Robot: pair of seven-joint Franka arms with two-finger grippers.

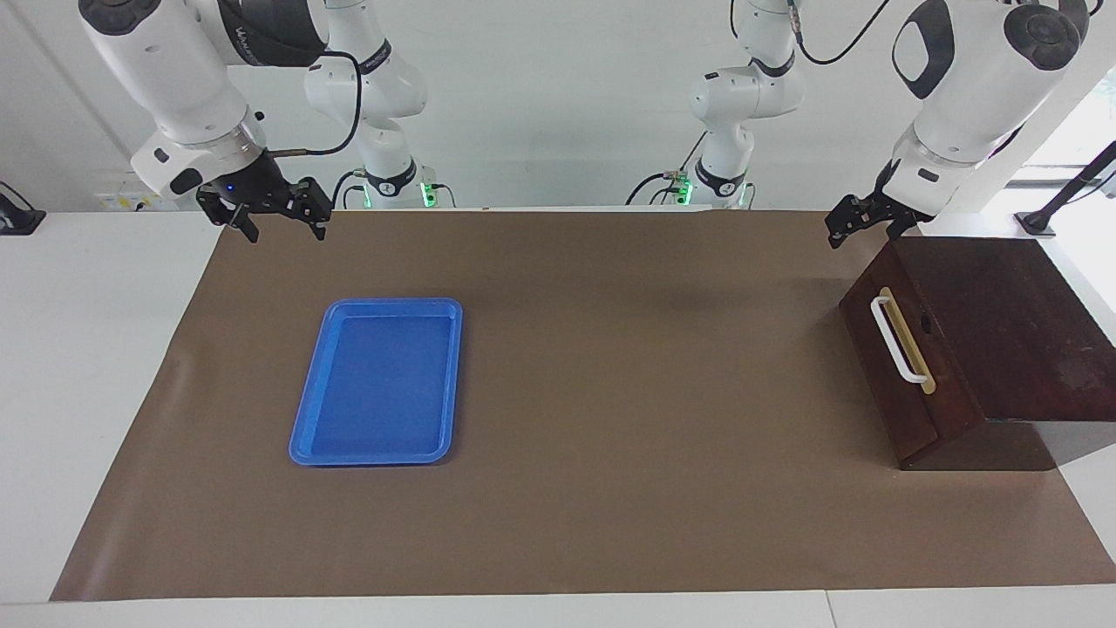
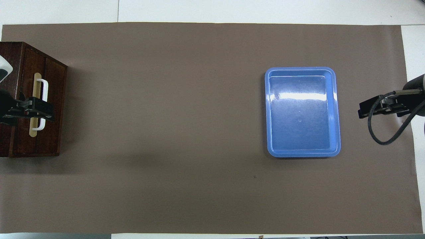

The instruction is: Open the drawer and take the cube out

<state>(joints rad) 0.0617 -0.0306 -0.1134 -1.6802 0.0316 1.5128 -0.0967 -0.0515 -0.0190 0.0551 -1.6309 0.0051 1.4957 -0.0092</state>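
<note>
Drawer point(image 1: 898, 366) below raised left pincer point(image 1: 865, 228)

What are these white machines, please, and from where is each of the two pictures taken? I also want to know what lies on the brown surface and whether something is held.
The white machines are two robot arms, each ending in a black two-finger gripper. One picture looks at them from across the table; the other looks down from above their own end.

On the brown mat lie two things: an empty blue tray toward the right arm's end, and a dark wooden box toward the left arm's end. The box's drawer is shut, with a white handle on its front. No cube is visible.

The left gripper hangs over the box's near corner. The right gripper hangs over the mat's edge near its own base. Both are open and hold nothing.
</note>
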